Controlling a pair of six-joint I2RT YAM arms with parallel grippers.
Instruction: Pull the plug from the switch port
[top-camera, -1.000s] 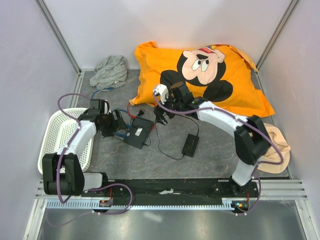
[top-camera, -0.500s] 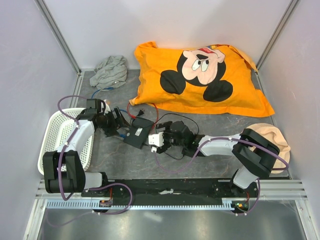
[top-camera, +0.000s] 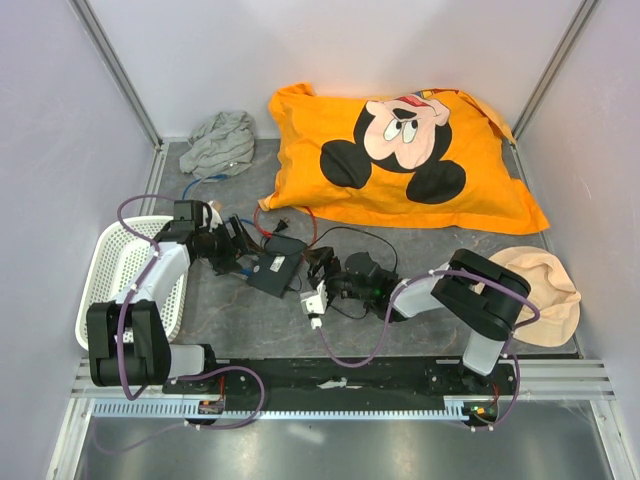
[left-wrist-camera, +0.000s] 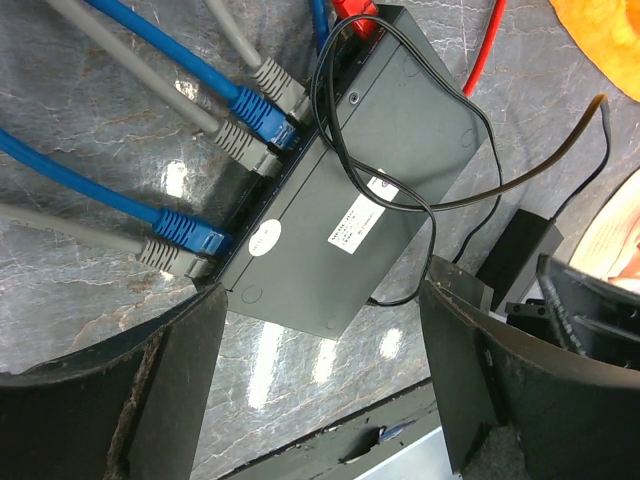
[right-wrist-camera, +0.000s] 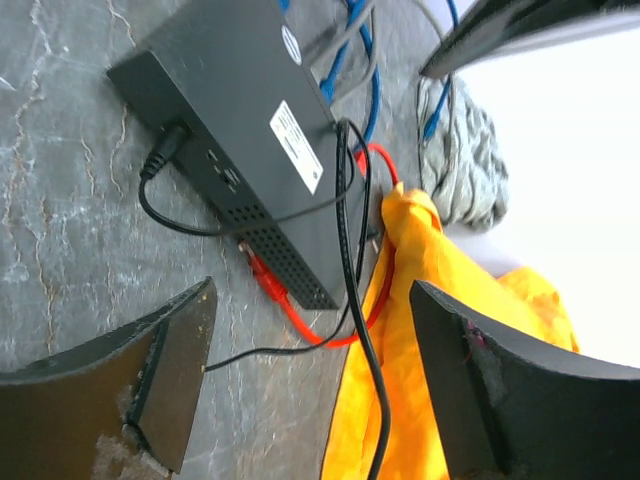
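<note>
Black switch (left-wrist-camera: 350, 190) on grey surface (left-wrist-camera: 90, 270), blue and grey plugs (left-wrist-camera: 262, 115) seated. Left tool (left-wrist-camera: 322, 300), right tool (right-wrist-camera: 312, 295): both spread apart, empty.

Matt black switch (left-wrist-camera: 390, 150), probably metal; glossy marbled grey table (left-wrist-camera: 90, 130) (reflecting light); orange cloth pillow (top-camera: 480, 190).

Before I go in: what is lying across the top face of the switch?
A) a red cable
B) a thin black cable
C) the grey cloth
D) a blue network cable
B: in the left wrist view a thin black cable loops over the flat top of the switch.
</note>
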